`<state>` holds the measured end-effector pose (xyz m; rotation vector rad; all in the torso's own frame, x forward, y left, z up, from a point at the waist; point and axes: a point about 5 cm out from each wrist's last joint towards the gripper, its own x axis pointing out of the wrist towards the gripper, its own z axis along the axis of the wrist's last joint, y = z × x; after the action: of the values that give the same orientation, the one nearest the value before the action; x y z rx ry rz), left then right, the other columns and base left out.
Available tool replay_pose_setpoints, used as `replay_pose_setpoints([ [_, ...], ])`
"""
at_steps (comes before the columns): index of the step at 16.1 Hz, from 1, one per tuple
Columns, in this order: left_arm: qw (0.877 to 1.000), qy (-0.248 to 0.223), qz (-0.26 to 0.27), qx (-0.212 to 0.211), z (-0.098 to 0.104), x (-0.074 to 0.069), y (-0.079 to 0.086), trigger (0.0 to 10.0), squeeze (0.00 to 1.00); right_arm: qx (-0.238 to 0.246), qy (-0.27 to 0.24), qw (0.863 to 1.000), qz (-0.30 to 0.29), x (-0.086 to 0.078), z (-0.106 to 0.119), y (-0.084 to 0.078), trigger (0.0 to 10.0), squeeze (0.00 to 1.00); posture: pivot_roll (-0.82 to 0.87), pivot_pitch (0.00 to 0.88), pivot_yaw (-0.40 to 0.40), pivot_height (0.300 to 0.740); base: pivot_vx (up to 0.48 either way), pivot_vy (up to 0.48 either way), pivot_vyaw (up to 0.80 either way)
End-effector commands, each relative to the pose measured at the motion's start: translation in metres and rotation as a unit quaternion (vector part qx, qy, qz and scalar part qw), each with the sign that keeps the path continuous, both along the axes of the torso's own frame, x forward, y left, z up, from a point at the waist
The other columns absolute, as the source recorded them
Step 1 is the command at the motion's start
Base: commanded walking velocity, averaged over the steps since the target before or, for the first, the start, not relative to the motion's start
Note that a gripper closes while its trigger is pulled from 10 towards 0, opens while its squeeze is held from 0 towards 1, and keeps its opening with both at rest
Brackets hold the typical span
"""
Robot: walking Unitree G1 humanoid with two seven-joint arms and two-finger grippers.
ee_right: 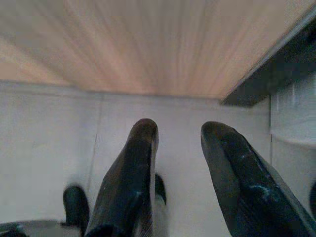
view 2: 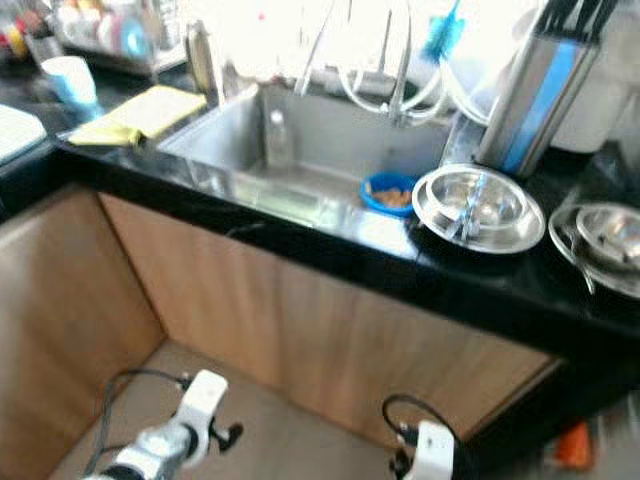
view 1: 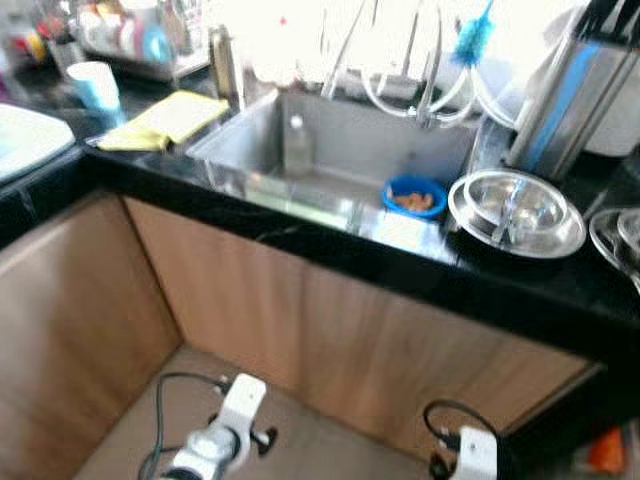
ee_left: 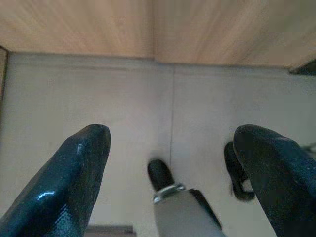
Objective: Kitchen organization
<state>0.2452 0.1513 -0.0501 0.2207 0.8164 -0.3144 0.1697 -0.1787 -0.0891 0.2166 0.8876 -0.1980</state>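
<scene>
A steel sink is set in the black counter ahead of me. A clear bottle stands in the sink, and a blue bowl with orange food sits at its right end. A steel dish rests on the counter just right of the sink. Both arms hang low in front of the wooden cabinet fronts. My left gripper is open over the floor with nothing in it. My right gripper is open too and holds nothing.
A yellow cloth and a light blue cup lie left of the sink. A dish rack stands behind them. A steel knife holder and another steel dish are at the right. The counter turns a corner on my left.
</scene>
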Motion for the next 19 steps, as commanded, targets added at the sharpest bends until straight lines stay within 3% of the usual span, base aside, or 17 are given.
replay_pose_setpoints([
  [1,1.0,0.016,0.009,0.004,-0.0048,-0.007,0.0073,10.0,0.0,0.008,0.009,1.0,0.004,-0.0024,-0.002,0.0066,10.0,0.0,0.19,0.059,-0.069,0.74,0.0,0.0,-0.67],
  [17,1.0,0.006,0.013,-0.002,-0.0017,-0.0028,0.0075,10.0,0.0,0.01,0.012,1.0,0.006,-0.0026,-0.0023,0.0072,10.0,0.0,0.19,0.064,-0.068,0.74,0.0,0.0,-0.72],
  [19,1.0,0.006,0.015,-0.002,-0.0016,-0.0028,0.0083,10.0,0.0,0.011,0.006,1.0,0.001,-0.0021,-0.0018,0.0072,10.0,0.0,0.19,0.063,-0.068,0.74,0.0,0.0,0.0],
])
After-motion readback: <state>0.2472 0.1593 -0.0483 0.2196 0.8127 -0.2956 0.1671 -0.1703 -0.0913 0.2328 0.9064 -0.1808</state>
